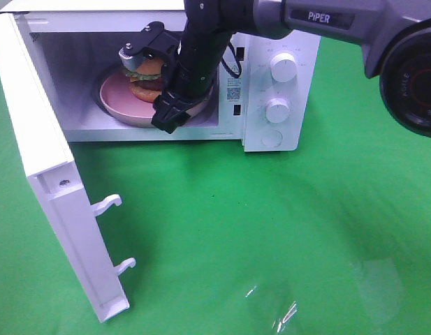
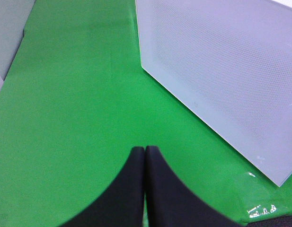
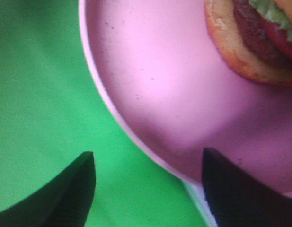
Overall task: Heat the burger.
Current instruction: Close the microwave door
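Starting on the left, we've got the microwave door (image 1: 47,174) swung wide open with two latch hooks (image 1: 107,204) sticking out of its edge. The left gripper (image 2: 145,156) hangs over the green cloth (image 2: 65,118) near it, fingers pressed together on nothing. Moving right, the burger (image 1: 147,70) sits on the pink plate (image 1: 116,98) inside the microwave (image 1: 271,28), toward the front of the cavity. The right gripper (image 3: 148,156) reaches in there with its fingers spread apart over the plate's rim, holding nothing. Can't tell if it touches the plate. We reckon the burger is light but soft and stacked, so a squeeze would squash the bun or slide the layers, and that shiny top looks slick. Safer to carry it by the plate's rim, which looks stiff. Count: one burger, one plate, one microwave, and over on the right two dials (image 1: 283,67) with one round button (image 1: 271,138) below.
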Controlling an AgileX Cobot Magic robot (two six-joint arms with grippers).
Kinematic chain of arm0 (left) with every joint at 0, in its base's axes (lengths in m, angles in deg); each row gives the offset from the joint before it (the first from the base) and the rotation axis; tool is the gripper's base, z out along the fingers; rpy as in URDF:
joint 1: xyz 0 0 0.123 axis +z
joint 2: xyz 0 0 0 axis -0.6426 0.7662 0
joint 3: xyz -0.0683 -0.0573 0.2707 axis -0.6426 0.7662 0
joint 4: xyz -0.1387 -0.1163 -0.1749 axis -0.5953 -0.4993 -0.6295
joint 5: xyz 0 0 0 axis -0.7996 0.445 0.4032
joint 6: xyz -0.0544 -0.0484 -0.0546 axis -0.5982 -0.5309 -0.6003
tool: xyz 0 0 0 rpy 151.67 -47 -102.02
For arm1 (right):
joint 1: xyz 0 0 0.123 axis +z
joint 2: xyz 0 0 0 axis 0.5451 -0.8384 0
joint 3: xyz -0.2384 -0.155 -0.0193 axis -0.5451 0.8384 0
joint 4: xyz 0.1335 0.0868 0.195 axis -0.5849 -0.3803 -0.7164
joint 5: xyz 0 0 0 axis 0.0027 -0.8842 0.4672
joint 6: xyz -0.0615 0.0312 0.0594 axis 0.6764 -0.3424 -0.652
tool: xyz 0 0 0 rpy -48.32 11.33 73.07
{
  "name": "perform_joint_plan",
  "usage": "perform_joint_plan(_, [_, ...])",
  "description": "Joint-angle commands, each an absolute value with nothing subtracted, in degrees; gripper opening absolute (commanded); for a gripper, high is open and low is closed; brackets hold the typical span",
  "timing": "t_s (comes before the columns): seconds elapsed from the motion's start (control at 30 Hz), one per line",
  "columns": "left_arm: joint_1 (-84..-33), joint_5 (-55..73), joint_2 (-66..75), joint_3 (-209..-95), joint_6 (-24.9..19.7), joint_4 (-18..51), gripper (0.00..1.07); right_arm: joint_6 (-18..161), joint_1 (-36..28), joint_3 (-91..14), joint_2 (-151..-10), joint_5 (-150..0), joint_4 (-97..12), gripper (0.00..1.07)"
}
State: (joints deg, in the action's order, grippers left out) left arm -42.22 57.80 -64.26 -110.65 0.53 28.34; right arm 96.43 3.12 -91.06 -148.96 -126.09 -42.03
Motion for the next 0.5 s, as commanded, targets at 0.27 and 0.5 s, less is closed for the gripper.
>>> perform_joint_plan(0.27, [-42.11, 57.12, -65.46, -110.54, 0.24, 28.45, 0.0, 87.37, 3.12, -91.24, -147.12, -133.02, -44.44, 0.62])
perform_joint_plan(0.5, [-42.11, 57.12, -65.46, -110.54, 0.24, 28.45, 0.0, 86.29, 3.12, -91.24, -145.86, -138.98, -46.39, 0.62])
